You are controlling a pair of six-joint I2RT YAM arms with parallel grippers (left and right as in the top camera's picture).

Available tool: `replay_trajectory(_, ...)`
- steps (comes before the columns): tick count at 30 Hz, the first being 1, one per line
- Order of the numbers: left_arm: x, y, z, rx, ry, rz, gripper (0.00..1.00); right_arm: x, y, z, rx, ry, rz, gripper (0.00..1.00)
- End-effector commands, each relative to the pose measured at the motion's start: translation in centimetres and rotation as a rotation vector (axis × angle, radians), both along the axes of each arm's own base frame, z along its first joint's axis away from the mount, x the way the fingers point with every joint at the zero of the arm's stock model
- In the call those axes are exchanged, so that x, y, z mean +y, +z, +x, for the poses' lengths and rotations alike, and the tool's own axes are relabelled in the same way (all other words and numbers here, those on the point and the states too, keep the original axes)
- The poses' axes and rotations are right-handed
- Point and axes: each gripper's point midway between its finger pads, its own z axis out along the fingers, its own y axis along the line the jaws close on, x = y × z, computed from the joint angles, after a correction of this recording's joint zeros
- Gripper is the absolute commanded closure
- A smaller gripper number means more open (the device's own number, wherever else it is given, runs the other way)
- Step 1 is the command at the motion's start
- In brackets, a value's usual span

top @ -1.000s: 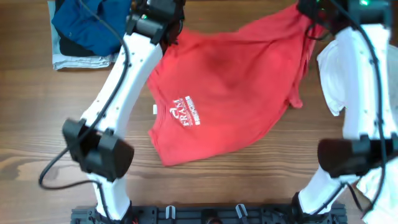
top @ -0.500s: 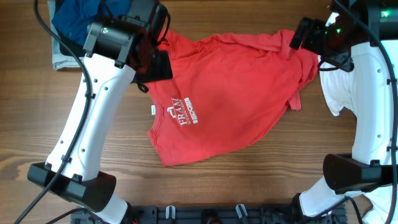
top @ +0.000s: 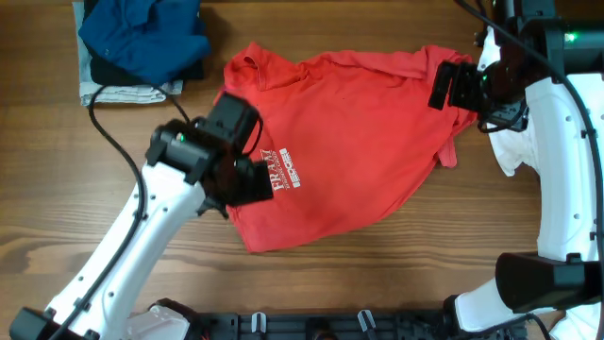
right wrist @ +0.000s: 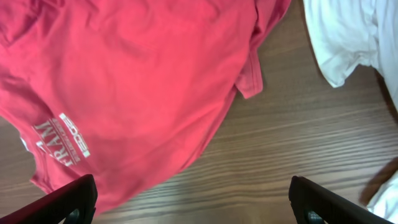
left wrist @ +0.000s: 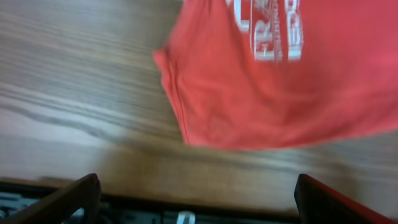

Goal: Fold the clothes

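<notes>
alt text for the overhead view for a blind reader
A red T-shirt with white lettering lies rumpled on a wooden table. The left gripper is over its lettered edge and the right gripper over its right side, both open. A blue garment lies top left, a white shirt far right.

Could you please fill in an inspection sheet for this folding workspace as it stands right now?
Surface: wooden table, no damage seen.
Job's things: red T-shirt with white lettering, spread out but rumpled, not folded; white shirt crumpled to its right.
Clutter: blue garment atop a folded grey cloth, far left corner.
Hands: left hand open, empty, above the T-shirt's near corner; right hand open, empty, above its right side.
Cables: black cable loops loose over the table beside the left arm.
Surroundings: black mounting rail along the near edge; nothing else seen.
</notes>
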Motion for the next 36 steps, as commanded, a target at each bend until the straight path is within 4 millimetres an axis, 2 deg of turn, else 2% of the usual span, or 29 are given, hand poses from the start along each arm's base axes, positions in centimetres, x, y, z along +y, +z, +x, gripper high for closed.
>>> replay_trajectory(1,-1.0,-6.2,-4.1,0.183,0.010,-0.079,0.00,-0.3,-2.2,-0.8,0.064,0.016,-0.018,0.00)
replay_trajectory(3,-1.6,-9.1,-5.0,0.212,0.038,-0.129,0.01,-0.3,-3.4,-1.0,0.088,0.016,-0.019,0.00)
replay_trajectory(5,-1.5,-11.0,-5.5,0.217,0.085,-0.134,0.03,-0.3,-3.9,-0.9,0.092,0.017,-0.018,0.00)
replay_trajectory(8,-1.4,-12.5,-5.9,0.218,0.118,-0.144,0.03,-0.3,-4.3,-0.2,0.072,0.012,-0.017,0.01)
replay_trajectory(11,-2.0,-14.2,-6.0,0.201,0.137,-0.191,0.09,-0.3,-4.3,-0.1,0.068,0.007,-0.016,0.01)
replay_trajectory(17,-2.3,-15.5,-5.6,0.160,0.140,-0.226,0.17,-0.3,-4.3,0.0,0.066,0.008,-0.016,0.00)
replay_trajectory(19,-2.1,-16.1,-5.8,0.157,0.140,-0.222,0.28,-0.3,-4.3,0.0,0.066,0.008,-0.016,0.00)
replay_trajectory(20,-2.1,-16.2,-5.8,0.157,0.140,-0.220,0.36,-0.3,-4.3,0.0,0.066,0.008,-0.016,0.00)
replay_trajectory(21,-2.1,-16.2,-5.8,0.154,0.140,-0.221,0.48,-0.3,-4.3,0.0,0.066,0.008,-0.016,0.01)
replay_trajectory(23,-2.1,-16.2,-5.7,0.151,0.139,-0.220,0.82,-0.3,-4.3,0.0,0.063,0.006,-0.015,0.01)
replay_trajectory(24,-2.1,-16.1,-5.7,0.151,0.140,-0.220,0.96,-0.3,-4.3,0.1,0.060,0.006,-0.016,0.01)
replay_trajectory(25,-2.1,-15.2,-5.3,0.145,0.141,-0.211,0.96,-0.3,-4.3,0.2,0.055,0.000,-0.014,0.00)
replay_trajectory(27,-1.4,-12.3,-3.2,0.055,0.120,-0.152,0.96,-0.3,-4.3,0.4,0.048,-0.020,-0.012,0.01)
replay_trajectory(28,-0.8,-10.4,-1.9,-0.007,0.125,-0.119,0.96,-0.3,-4.3,0.5,0.046,-0.022,-0.013,0.01)
replay_trajectory(29,-0.2,-7.8,0.2,-0.115,0.138,-0.083,0.96,-0.3,-4.3,0.5,0.047,-0.029,-0.011,0.01)
replay_trajectory(31,1.1,-3.5,3.4,-0.255,0.202,-0.091,0.96,-0.3,-4.8,0.1,0.067,-0.045,-0.009,0.00)
replay_trajectory(33,2.1,-2.3,4.6,-0.284,0.214,-0.118,0.95,-0.3,-6.4,-0.6,0.112,-0.046,-0.010,0.00)
replay_trajectory(36,4.4,-2.8,5.1,-0.271,0.258,-0.087,0.96,-0.4,-10.3,-1.1,0.161,-0.081,-0.006,0.01)
